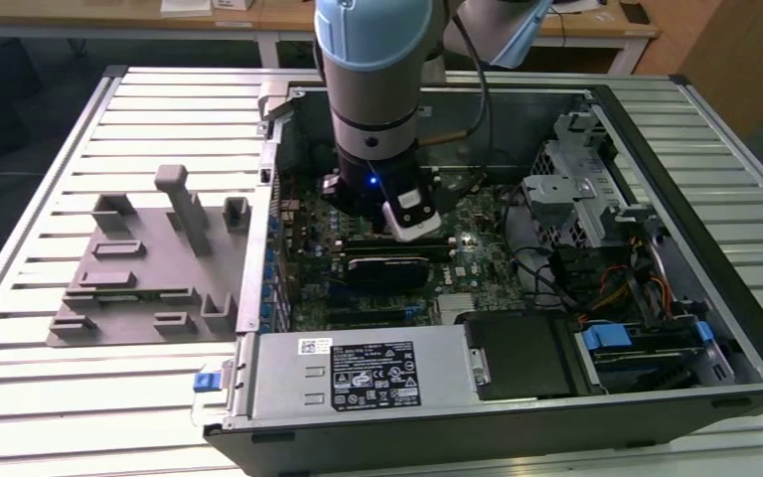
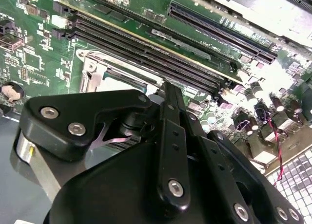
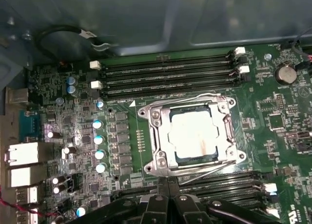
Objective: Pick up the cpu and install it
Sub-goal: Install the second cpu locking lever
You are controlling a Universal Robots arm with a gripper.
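Plastic fixture point(image 1: 150, 268), grey, sits at nine o'clock on the slatted table point(image 1: 37, 199) in the exterior view. Next we see the open computer case point(image 1: 515, 328), where the arm reaches down over the green board point(image 3: 63, 112). The cpu point(image 3: 194, 136) lies in its metal socket point(image 3: 161, 158). We see the gripper point(image 3: 168, 204) above it, fingers together, holding nothing.

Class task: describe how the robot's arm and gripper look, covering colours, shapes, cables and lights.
The arm is a thick cylinder with pale blue and grey shells, a small blue light near the wrist and a dark cable alongside. The gripper is matte black, built of flat linkage bars with silver screws.
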